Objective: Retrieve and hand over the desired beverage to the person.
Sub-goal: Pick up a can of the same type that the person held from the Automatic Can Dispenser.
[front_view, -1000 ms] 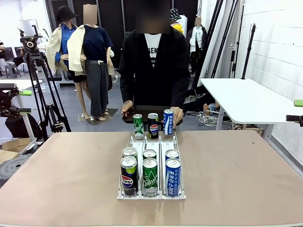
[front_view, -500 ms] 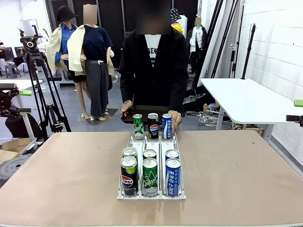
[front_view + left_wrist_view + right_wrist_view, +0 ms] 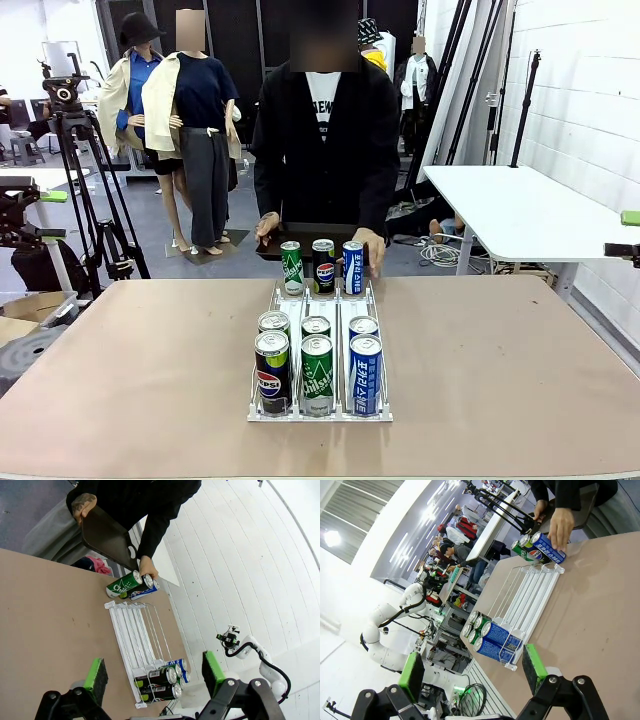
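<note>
1. The left gripper (image 3: 154,672) and the right gripper (image 3: 473,667) both had jaws spread wide, with nothing between the green pads.
2. The person (image 3: 322,140) stood at the far edge of the brown table (image 3: 120,360). One hand (image 3: 372,245) touched the far blue can (image 3: 353,266); the other hand (image 3: 266,226) held a dark tray (image 3: 107,535).
3. A white three-lane wire rack (image 3: 320,300) sat mid-table. At its far end, beside the far blue can, stood a far green can (image 3: 291,268) and a black Pepsi can (image 3: 323,266).
4. At the near end were a near Pepsi can (image 3: 271,372), a green Chilsung can (image 3: 317,375) and a blue can with Korean print (image 3: 365,374).
5. A camera tripod (image 3: 75,150) stood at the left and a white side table (image 3: 520,210) at the right.
6. The second-row cans (image 3: 316,326) showed their tops only. The shirt print read "NEW", with the rest cut off by the jacket.
</note>
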